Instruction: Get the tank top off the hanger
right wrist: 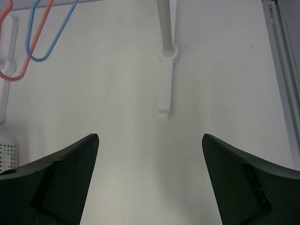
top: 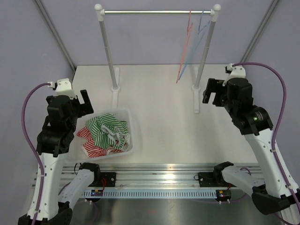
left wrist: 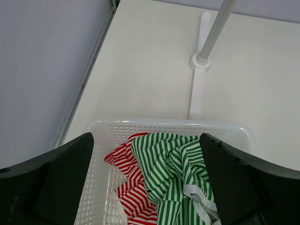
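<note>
A green-striped tank top (top: 107, 123) and a red-striped one (top: 92, 146) lie crumpled in a white basket (top: 134, 136) at the left front. They also show in the left wrist view, the green one (left wrist: 176, 178) beside the red one (left wrist: 129, 187). A red hanger (top: 185, 47) and a blue hanger (top: 199, 42) hang bare on the rail (top: 154, 12). My left gripper (top: 84, 101) is open and empty above the basket's left side. My right gripper (top: 211, 93) is open and empty above the table, right of the rack's right post.
The rack stands on two white posts (top: 107, 47) (top: 206, 56) with flat feet on the white table (top: 164, 122). In the right wrist view the right post's foot (right wrist: 165, 93) lies ahead and the hanger loops (right wrist: 44, 33) hang upper left. A metal rail runs along the front edge.
</note>
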Controlling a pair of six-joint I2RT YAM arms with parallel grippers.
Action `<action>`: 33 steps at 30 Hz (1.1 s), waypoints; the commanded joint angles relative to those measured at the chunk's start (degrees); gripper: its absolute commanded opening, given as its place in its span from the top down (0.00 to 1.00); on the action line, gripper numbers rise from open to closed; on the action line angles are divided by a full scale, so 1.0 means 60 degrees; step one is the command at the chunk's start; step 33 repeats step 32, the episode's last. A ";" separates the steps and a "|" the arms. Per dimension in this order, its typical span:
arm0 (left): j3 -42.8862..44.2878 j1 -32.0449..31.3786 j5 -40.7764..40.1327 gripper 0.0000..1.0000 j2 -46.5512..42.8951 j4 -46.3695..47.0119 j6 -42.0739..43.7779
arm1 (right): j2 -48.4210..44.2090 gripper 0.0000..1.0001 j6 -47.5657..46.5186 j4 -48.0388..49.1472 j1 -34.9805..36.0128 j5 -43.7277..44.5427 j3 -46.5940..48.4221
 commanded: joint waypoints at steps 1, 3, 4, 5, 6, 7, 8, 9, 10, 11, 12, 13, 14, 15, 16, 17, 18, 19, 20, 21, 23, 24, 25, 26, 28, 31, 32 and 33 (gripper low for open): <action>0.0077 -0.0009 -0.0486 0.01 -0.0226 0.0317 0.0332 | -0.0969 0.00 -0.0273 0.0101 0.0004 -0.0033 -0.0581; 0.0077 -0.0009 -0.0459 0.01 -0.0299 0.0302 0.0318 | -0.1161 0.00 -0.0317 -0.0060 0.0004 -0.0003 -0.0700; 0.0092 -0.0009 -0.0400 0.01 -0.0328 0.0287 0.0245 | -0.1307 0.01 -0.0376 -0.0249 0.0004 0.0026 -0.0787; 0.0121 -0.0009 -0.0371 0.01 -0.0329 0.0156 0.0186 | -0.1395 0.00 -0.0434 -0.0309 0.0004 -0.0003 -0.0832; 0.0136 -0.0009 -0.0327 0.01 -0.0343 0.0068 0.0142 | -0.1497 0.01 -0.0478 -0.0353 0.0004 -0.0090 -0.0905; 0.0121 -0.0038 -0.0312 0.01 -0.0387 -0.0005 0.0142 | -0.1745 0.00 -0.0537 -0.0354 0.0019 -0.0134 -0.1021; 0.0049 -0.0125 -0.0384 0.01 -0.0402 -0.0195 0.0084 | -0.1864 0.00 -0.0552 -0.0339 0.0005 -0.0207 -0.1110; -0.0141 -0.0155 -0.0472 0.01 -0.0533 -0.0225 0.0054 | -0.2053 0.01 -0.0538 -0.0267 0.0004 -0.0295 -0.1241; -0.0288 -0.0184 -0.0488 0.01 -0.0606 -0.0240 0.0039 | -0.2113 0.00 -0.0494 -0.0252 0.0004 -0.0310 -0.1286; -0.0405 -0.0214 -0.0517 0.01 -0.0651 -0.0226 -0.0004 | -0.2157 0.01 -0.0464 -0.0251 0.0004 -0.0281 -0.1315; -0.0508 -0.0214 -0.0517 0.01 -0.0680 -0.0211 -0.0034 | -0.2187 0.00 -0.0435 -0.0237 0.0004 -0.0223 -0.1345; -0.0668 -0.0214 -0.0517 0.01 -0.0724 -0.0182 -0.0092 | -0.2173 0.01 -0.0435 -0.0237 0.0004 -0.0150 -0.1345; -0.0713 -0.0214 -0.0502 0.01 -0.0753 -0.0182 -0.0122 | -0.2172 0.00 -0.0420 -0.0237 0.0004 -0.0106 -0.1330; -0.0757 -0.0214 -0.0473 0.01 -0.0768 -0.0153 -0.0151 | -0.2172 0.00 -0.0449 -0.0193 0.0004 -0.0004 -0.1330; -0.0787 -0.0214 -0.0473 0.01 -0.0797 -0.0109 -0.0180 | -0.2158 0.01 -0.0566 -0.0004 0.0004 0.0041 -0.1345; -0.0802 -0.0214 -0.0488 0.01 -0.0870 -0.0109 -0.0195 | -0.2172 0.01 -0.0610 0.0099 0.0004 0.0056 -0.1359; -0.0816 -0.0228 -0.0502 0.01 -0.0900 -0.0080 -0.0210 | -0.2187 0.01 -0.0640 0.0187 0.0004 0.0099 -0.1418; -0.0816 -0.0214 -0.0546 0.01 -0.0915 -0.0065 -0.0195 | -0.2202 0.00 -0.0698 0.0377 0.0004 0.0100 -0.1433; -0.0845 -0.0214 -0.0590 0.01 -0.0958 -0.0065 -0.0181 | -0.2187 0.01 -0.0713 0.0451 0.0004 0.0071 -0.1462; -0.0860 -0.0214 -0.0706 0.01 -0.0959 -0.0050 -0.0166 | -0.2173 0.00 -0.0641 0.0553 0.0004 0.0056 -0.1477; -0.0875 -0.0214 -0.0780 0.01 -0.0944 -0.0065 -0.0137 | -0.2070 0.01 -0.0451 0.0598 0.0004 0.0099 -0.1506; -0.0889 -0.0214 -0.0810 0.01 -0.0915 -0.0079 -0.0137 | -0.1997 0.00 -0.0363 0.0555 0.0019 0.0216 -0.1434; -0.0890 -0.0214 -0.0824 0.01 -0.0886 -0.0079 -0.0108 | -0.1881 0.00 -0.0159 0.0511 0.0005 0.0318 -0.1447; -0.0890 -0.0214 -0.0825 0.01 -0.0885 -0.0065 -0.0078 | -0.1836 0.01 -0.0055 0.0539 0.0019 0.0406 -0.1433; -0.0875 -0.0214 -0.0883 0.01 -0.0812 -0.0035 -0.0049 | -0.1821 0.01 0.0179 0.0670 0.0004 0.0626 -0.1520; -0.0802 -0.0228 -0.0927 0.01 -0.0739 -0.0035 -0.0005 | -0.1821 0.00 0.0297 0.0861 0.0004 0.0832 -0.1638; -0.0787 -0.0257 -0.0956 0.01 -0.0695 -0.0035 0.0010 | -0.1835 0.00 0.0283 0.0934 0.0004 0.0832 -0.1667; -0.0787 -0.0257 -0.0956 0.01 -0.0695 -0.0035 0.0010 | -0.1835 0.00 0.0283 0.0934 0.0004 0.0832 -0.1667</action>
